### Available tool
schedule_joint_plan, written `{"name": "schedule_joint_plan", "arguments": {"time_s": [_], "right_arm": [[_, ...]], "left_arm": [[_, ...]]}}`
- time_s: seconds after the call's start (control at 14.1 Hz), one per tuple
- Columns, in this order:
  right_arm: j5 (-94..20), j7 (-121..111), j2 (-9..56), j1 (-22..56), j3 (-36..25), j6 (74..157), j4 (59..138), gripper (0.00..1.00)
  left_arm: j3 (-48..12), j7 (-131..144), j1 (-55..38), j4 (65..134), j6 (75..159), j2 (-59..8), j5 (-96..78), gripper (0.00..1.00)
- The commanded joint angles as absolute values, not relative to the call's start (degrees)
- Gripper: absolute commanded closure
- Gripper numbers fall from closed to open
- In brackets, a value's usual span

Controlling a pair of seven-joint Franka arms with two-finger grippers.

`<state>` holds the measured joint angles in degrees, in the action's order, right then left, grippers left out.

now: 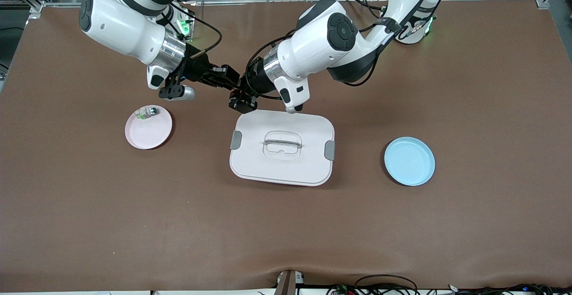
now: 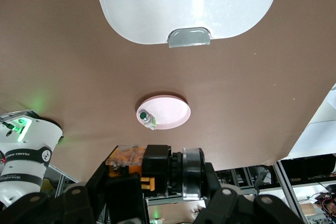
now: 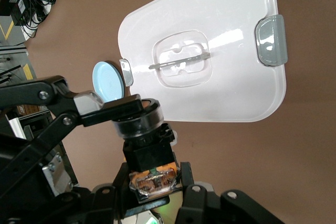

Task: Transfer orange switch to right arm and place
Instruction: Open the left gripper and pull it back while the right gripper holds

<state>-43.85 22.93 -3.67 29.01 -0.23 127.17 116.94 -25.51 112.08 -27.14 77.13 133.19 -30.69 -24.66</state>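
Above the bench beside the white lid [image 1: 282, 147], both the left hand [image 3: 118, 114] and right hand [image 2: 123, 184] clamp the orange switch [image 2: 152, 170] (axis running hand to hand).

Brown counter [image 1: 89, 223], three things resting on it.

We see a white lidded box [image 1: 282, 147] at its middle, a pink plate [image 1: 148, 128] toward the right arm's end, and a blue plate [image 1: 409, 161] toward the left arm's end, slightly nearer the front camera; all three sit well apart.
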Motion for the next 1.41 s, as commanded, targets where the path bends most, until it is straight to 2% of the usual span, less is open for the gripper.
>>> {"name": "schedule_joint_plan", "arguments": {"time_s": [0.0, 0.21, 0.42, 0.78, 1.13, 1.34], "right_arm": [[-44.47, 23.03, -3.34, 28.92, -0.70, 126.47, 116.54, 1.00], [-43.77, 22.85, -3.60, 28.74, -1.14, 124.29, 116.19, 1.00], [-41.59, 17.69, -4.48, 24.72, -1.67, 115.87, 115.49, 1.00], [-21.83, 0.48, -6.68, 16.80, -1.58, 102.76, 112.94, 1.00], [-7.15, -24.65, -7.91, 10.29, -1.58, 101.78, 113.47, 1.00], [0.06, -34.95, -7.82, 8.18, -1.58, 103.00, 114.34, 1.00]], "left_arm": [[-25.14, 111.45, -27.16, 76.46, 133.68, -30.59, -25.58, 0.00], [-25.14, 111.45, -25.67, 76.46, 133.16, -29.97, -25.40, 0.00], [-25.14, 111.45, -22.95, 76.46, 132.28, -27.78, -25.14, 0.00], [-25.40, 107.24, -15.14, 76.38, 124.56, -26.02, -14.69, 0.00], [-24.87, 86.26, -5.12, 76.38, 113.83, -24.17, -14.24, 0.00], [-24.79, 75.35, -3.17, 76.46, 111.37, -23.64, -2.42, 0.00]]}}
